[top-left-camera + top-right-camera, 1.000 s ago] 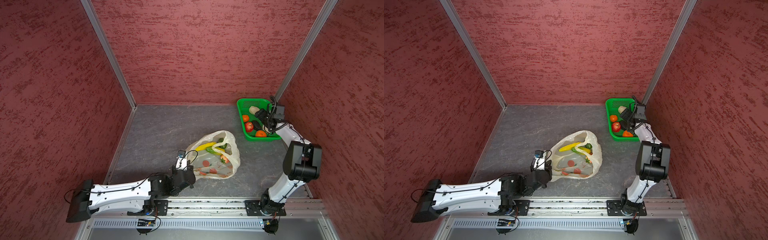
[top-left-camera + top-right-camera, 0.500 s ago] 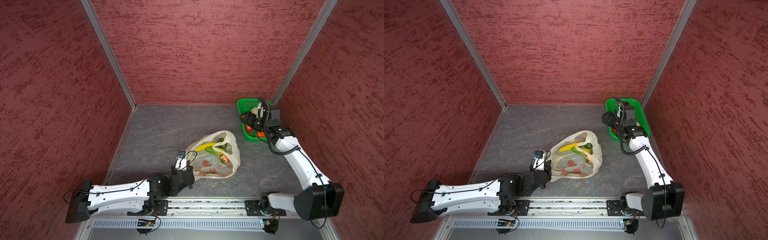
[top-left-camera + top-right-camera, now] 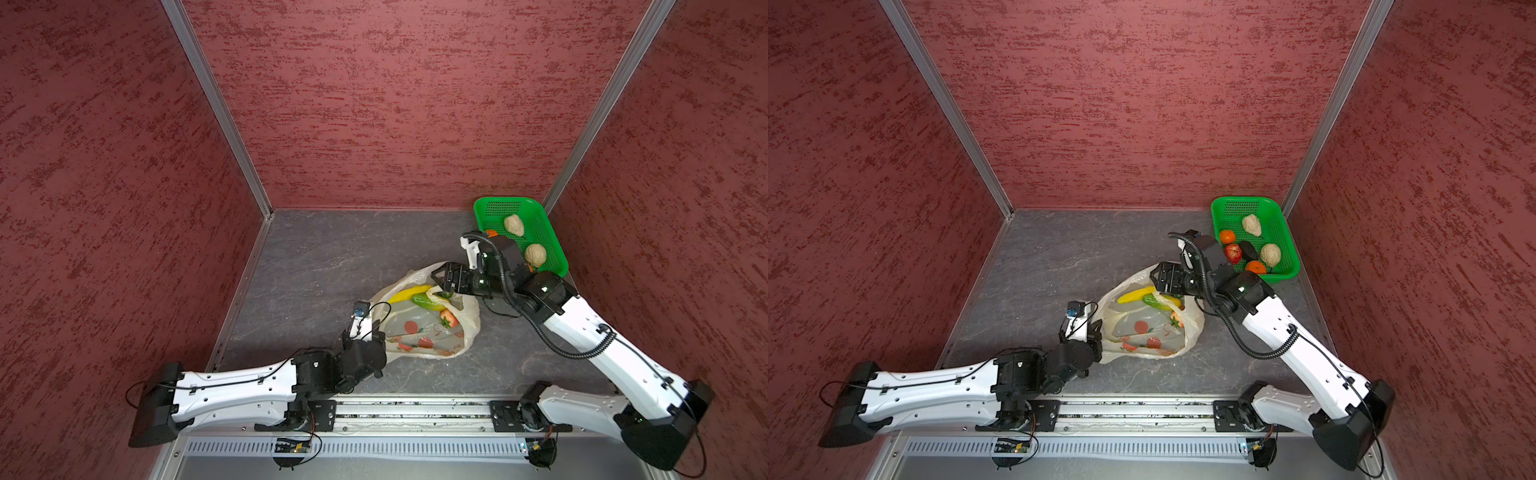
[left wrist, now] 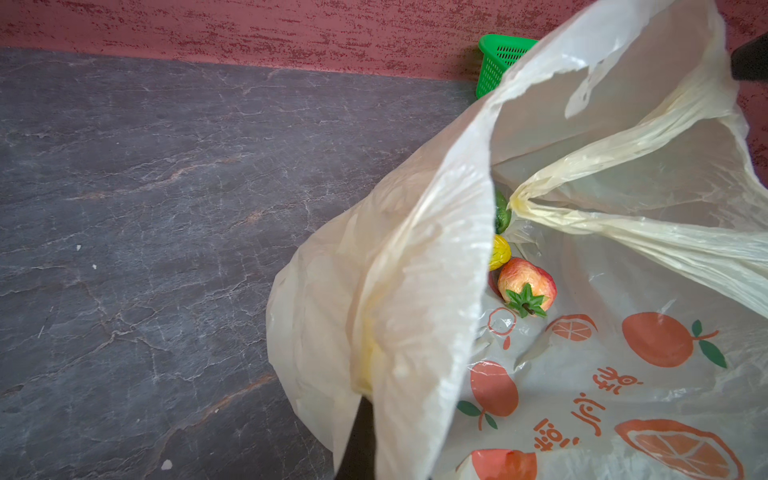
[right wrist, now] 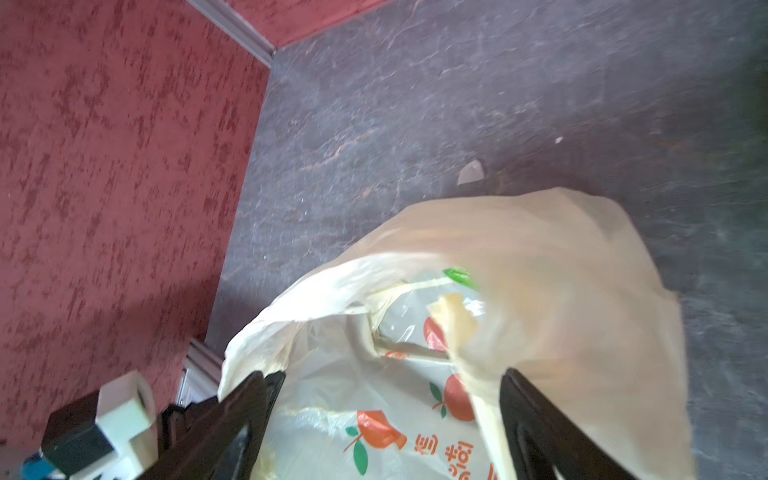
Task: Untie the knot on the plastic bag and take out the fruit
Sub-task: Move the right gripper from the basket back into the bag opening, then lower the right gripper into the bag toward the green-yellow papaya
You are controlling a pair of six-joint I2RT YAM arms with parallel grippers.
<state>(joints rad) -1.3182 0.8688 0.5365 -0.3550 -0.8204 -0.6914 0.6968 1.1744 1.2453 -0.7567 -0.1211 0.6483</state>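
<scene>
The left fingers (image 4: 360, 440) pinch the plastic bag (image 4: 415, 270) — seen in every view — right fingers (image 5: 536, 419) spread.

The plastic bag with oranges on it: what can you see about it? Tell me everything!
The plastic bag is thin, see-through cream film printed with oranges, green leaves and orange writing. It lies crumpled on the grey table, mouth open. A banana, a green piece and a red fruit show inside. The left gripper is shut on its near edge; the right gripper hangs open at its far rim.
</scene>
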